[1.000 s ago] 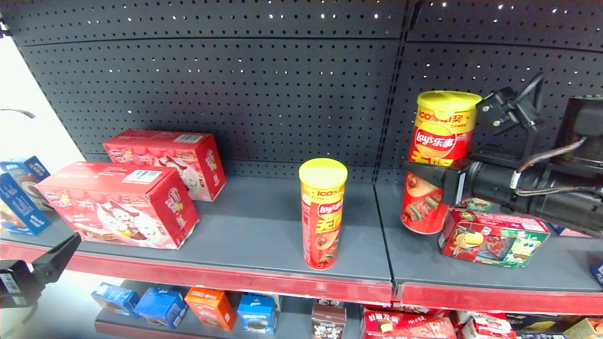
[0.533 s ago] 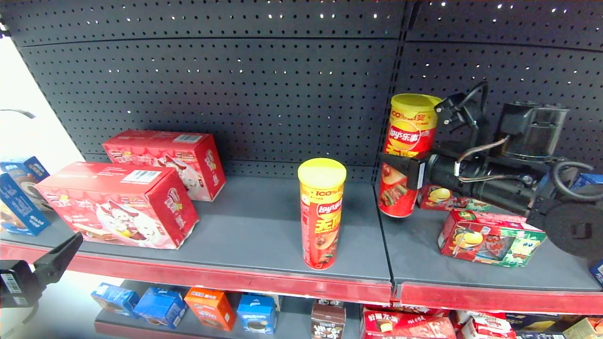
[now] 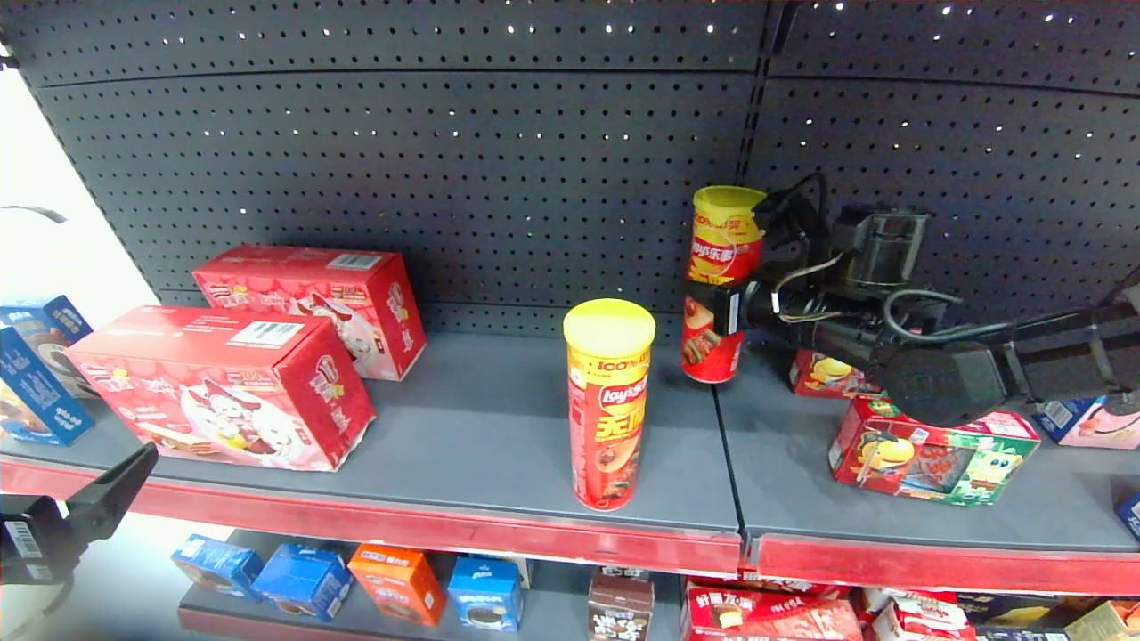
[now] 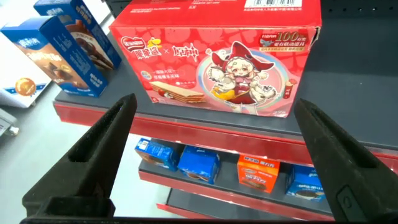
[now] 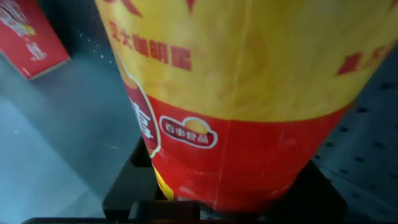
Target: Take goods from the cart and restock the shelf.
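My right gripper is shut on a red chip can with a yellow lid, holding it upright near the back of the grey shelf, close to the pegboard. The can's base hangs just above the shelf or touches it; I cannot tell which. The right wrist view has that chip can close up between the fingers. A second, matching chip can stands near the shelf's front edge, left of the held one. My left gripper is open and empty, low at the left below the shelf's red front lip.
Two red biscuit boxes lie on the shelf's left half, blue boxes at the far left. A red-green cartoon box and small boxes sit under my right arm. The lower shelf holds several small boxes.
My right arm has carried the chip can left and deeper into the shelf, towards the pegboard and lower. The left gripper has hardly moved.
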### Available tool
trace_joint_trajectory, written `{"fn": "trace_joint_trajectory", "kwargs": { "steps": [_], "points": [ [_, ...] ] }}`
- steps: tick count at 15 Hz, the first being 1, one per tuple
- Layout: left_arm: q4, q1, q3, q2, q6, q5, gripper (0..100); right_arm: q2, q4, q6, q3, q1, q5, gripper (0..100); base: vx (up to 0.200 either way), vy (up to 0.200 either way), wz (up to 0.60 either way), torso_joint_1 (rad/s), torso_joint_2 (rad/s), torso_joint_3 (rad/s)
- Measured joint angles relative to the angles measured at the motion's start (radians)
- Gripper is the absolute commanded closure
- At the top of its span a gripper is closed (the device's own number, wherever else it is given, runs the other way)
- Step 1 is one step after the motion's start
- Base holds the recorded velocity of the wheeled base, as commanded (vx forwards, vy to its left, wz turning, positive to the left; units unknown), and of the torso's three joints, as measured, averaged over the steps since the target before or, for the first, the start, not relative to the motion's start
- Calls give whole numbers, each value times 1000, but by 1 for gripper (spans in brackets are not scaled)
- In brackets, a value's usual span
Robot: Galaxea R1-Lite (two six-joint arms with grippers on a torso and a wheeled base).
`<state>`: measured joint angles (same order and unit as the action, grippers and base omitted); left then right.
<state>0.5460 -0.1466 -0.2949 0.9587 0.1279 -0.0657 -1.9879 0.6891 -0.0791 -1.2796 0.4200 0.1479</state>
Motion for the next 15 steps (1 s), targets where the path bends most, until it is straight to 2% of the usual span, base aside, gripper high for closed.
{"fn": "trace_joint_trajectory", "kwargs": {
  "steps": [9, 15],
  "points": [
    [1, 3, 5, -7, 0, 2, 0, -125, 1, 69, -143, 55, 24, 100, 0, 0, 0, 0, 0, 0],
    [1, 3, 18, -13, 1, 2, 0, -153, 27, 68, -143, 94, 26, 100, 0, 0, 0, 0, 0, 0]
  ]
}}
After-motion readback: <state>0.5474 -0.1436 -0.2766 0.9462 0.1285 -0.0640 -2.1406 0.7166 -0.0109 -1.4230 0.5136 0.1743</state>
